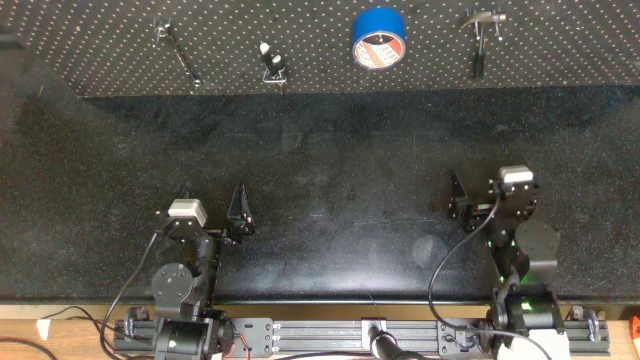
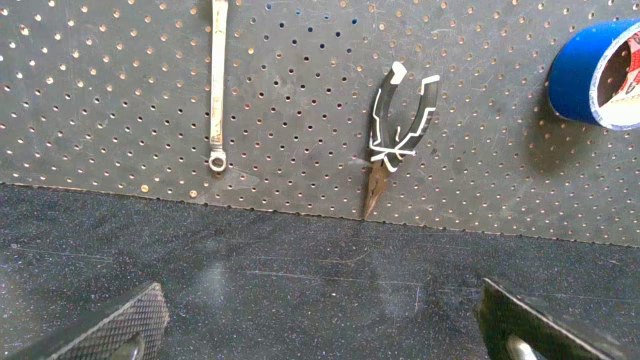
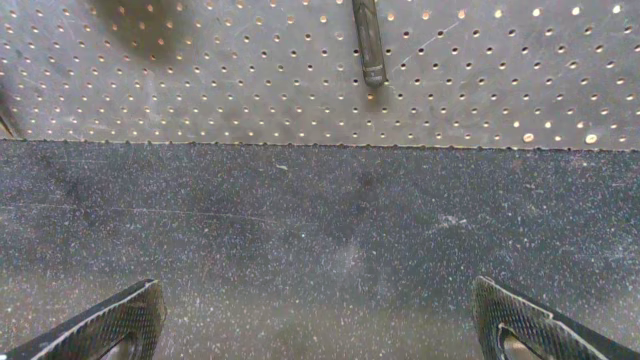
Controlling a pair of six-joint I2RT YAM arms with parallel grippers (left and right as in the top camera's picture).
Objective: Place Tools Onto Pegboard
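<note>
My left gripper (image 2: pixel 320 335) and right gripper (image 3: pixel 320 330) sat with fingers spread, holding nothing. The wrench (image 2: pixel 217 80), pliers (image 2: pixel 398 130) and tape (image 2: pixel 595 75) hung on the pegboard (image 2: pixel 100 100), so touching nothing seemed wisest.

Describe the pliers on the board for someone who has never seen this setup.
Look at the perforated dark pegboard behind the black mat. The black-and-white-handled needle-nose pliers hang tip down between the slim silver wrench and the blue tape roll. Unlike those neighbours, they have two curved handles.
</note>
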